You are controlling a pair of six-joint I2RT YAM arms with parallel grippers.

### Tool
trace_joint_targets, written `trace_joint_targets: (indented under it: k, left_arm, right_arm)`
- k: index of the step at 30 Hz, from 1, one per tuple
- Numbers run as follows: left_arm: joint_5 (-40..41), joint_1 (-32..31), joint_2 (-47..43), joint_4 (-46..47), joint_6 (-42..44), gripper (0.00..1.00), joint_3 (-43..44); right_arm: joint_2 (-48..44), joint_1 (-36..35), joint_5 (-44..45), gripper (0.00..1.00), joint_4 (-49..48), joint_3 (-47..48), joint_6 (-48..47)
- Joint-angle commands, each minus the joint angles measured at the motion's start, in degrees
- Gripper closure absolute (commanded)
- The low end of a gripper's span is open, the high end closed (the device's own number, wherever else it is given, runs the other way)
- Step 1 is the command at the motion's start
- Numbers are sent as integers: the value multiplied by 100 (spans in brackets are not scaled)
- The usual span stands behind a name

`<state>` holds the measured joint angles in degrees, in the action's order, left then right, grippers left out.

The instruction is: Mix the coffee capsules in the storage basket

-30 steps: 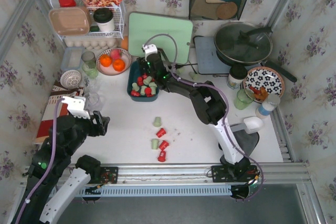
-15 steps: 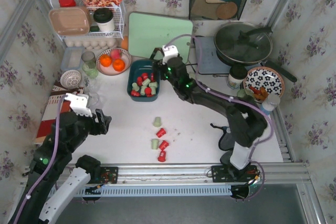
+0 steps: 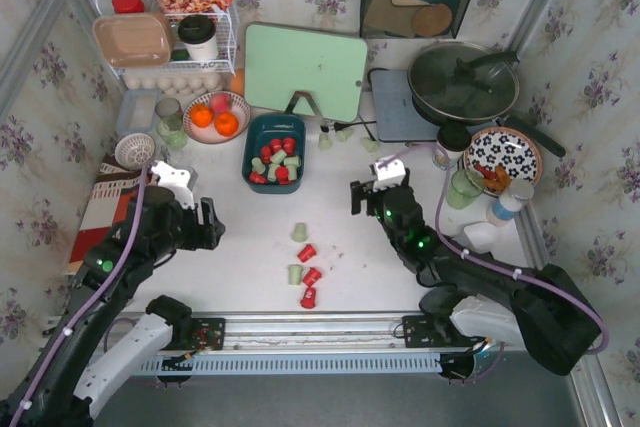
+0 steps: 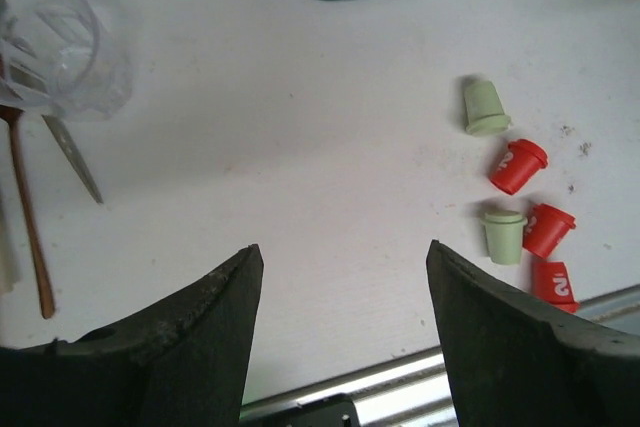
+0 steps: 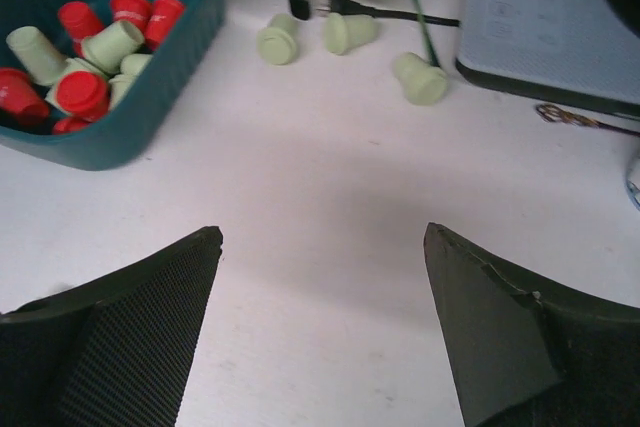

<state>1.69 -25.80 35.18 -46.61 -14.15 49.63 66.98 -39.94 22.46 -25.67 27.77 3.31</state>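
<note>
White tabletop [image 3: 240,247], floral-papered walls on three sides; kitchen clutter is ranged along the far edge.

Storage basket [image 3: 249,157] is stood at centre-left of the table, just in front of the pale green cutting board [image 3: 305,69] and just right of the bowl of oranges [image 3: 216,117]. Coffee capsules [image 3: 276,159] are heaped inside it, red and pale green jumbled together, some on their sides, some mouth-up.

Outside the basket: five loose capsules [image 3: 305,269] are noted in a small cluster near the front of the table, three red and two pale green, well apart from the basket. Three more pale green capsules [image 5: 350,33] are seen lying on their sides between the basket and the grey cooktop panel [image 5: 550,17], beside a black cable [image 5: 400,17].

Left gripper [image 4: 340,257] is held above bare table, left of the front cluster. Jaws are spread wide, with nothing between them. A clear glass [image 4: 60,47] and a spoon [image 4: 25,197] are seen to its left in the wrist view.

Right gripper [image 5: 320,237] is held above bare table, right of the basket and apart from it. Jaws are spread wide, nothing held. The basket is caught at the upper left of the right wrist view and at the top edge of the left wrist view.
</note>
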Motion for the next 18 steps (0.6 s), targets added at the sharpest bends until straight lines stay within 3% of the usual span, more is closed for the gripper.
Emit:
trace_joint_targets:
  k: [1,5,12,18]
  left_arm:
    - [-438,-8,338,-298,-600,31,110]
    - [-714,-289,500,-280,-1345,36,-171]
    - [559,-1929,870,4,-2266,38,-557]
    - [733,-2868,1730,933,-3099,38,-882]
  right_arm:
    - [-448,-7,636,10,-1424,-782,-114]
    - [-617,-9,930,10,-1792,-1130,-106]
    - [-554,-5,1014,10,-1538,-1058,95]
    - [-560,-5,1146,10,-1371,-998,152]
